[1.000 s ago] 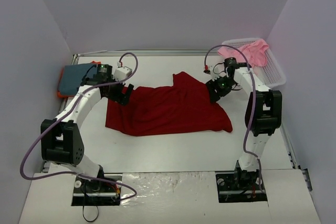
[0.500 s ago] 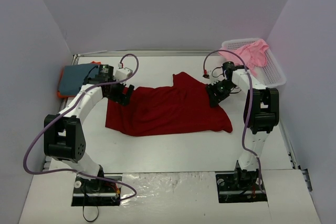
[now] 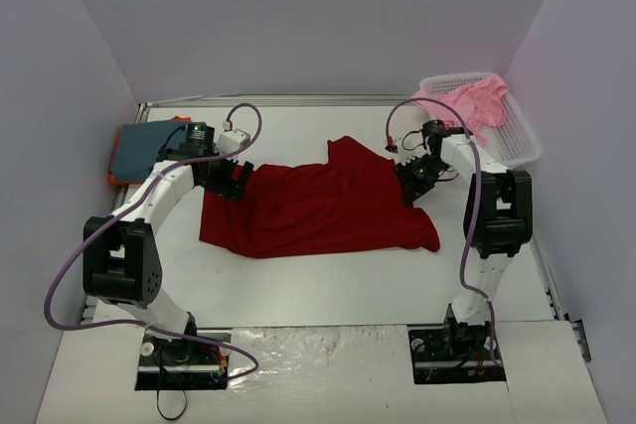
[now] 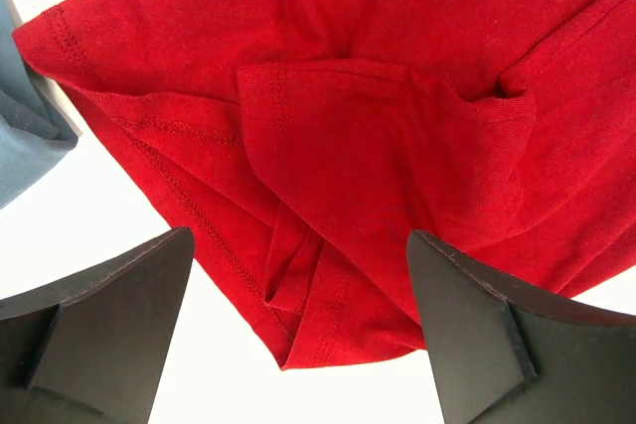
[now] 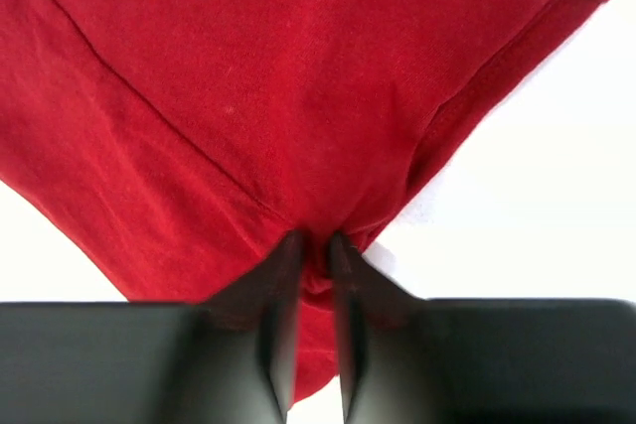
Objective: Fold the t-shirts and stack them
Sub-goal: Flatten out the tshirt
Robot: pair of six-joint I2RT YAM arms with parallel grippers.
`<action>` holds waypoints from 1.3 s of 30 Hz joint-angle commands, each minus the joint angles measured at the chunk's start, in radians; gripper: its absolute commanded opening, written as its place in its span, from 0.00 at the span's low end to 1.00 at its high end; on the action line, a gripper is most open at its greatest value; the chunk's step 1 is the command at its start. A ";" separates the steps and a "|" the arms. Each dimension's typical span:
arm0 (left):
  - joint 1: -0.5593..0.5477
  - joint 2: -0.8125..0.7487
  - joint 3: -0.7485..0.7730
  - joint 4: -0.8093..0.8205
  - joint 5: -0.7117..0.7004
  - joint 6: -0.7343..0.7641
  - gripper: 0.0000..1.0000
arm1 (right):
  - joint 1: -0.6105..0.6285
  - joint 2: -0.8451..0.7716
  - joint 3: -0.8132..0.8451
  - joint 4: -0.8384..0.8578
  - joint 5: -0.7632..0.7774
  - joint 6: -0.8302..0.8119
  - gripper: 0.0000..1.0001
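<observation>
Dark red t-shirt (image 3: 318,208) lies spread and rumpled mid-table (image 3: 328,285), not folded yet, so I judge we're at the grab stage of the first fold on this one. My right gripper (image 5: 312,245) is pinched on the shirt's right edge; the wrist view shows the fingers nearly together with a tuck of red cloth bunched between them, so I call it grasping the shirt. Left gripper (image 4: 298,325) hangs over the shirt's left end with its jaws spread wide, nothing in them; a sleeve hem and a doubled-over flap sit right between the fingers (image 4: 109,315). Teal-blue t-shirt (image 3: 139,146) sits folded at the far left edge of the table with a sliver of the orange t-shirt (image 3: 117,179) under it, looks like the stack so far. Light pink t-shirt (image 3: 467,101) is draped over the white basket (image 3: 517,141) at far right, untouched. Next move as I see it: drop the left gripper onto that hem and close, then lift both ends together to pull the cloth flat before folding. Risk is that the left grabs only the top layer of the flap, or the right's small pinch slips when tension comes on.
</observation>
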 commanded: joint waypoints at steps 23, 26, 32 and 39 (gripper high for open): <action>0.045 -0.023 -0.024 0.036 0.070 0.063 0.93 | -0.011 -0.217 -0.065 0.030 -0.026 0.066 0.00; 0.058 0.022 0.008 0.050 0.120 0.066 0.87 | -0.011 -0.200 -0.082 0.050 -0.026 0.077 0.00; 0.076 0.111 0.062 0.105 0.212 0.069 0.74 | -0.011 -0.187 -0.084 0.058 -0.020 0.088 0.00; 0.095 0.231 0.122 0.136 0.241 0.052 0.65 | -0.011 -0.158 -0.087 0.060 -0.006 0.089 0.00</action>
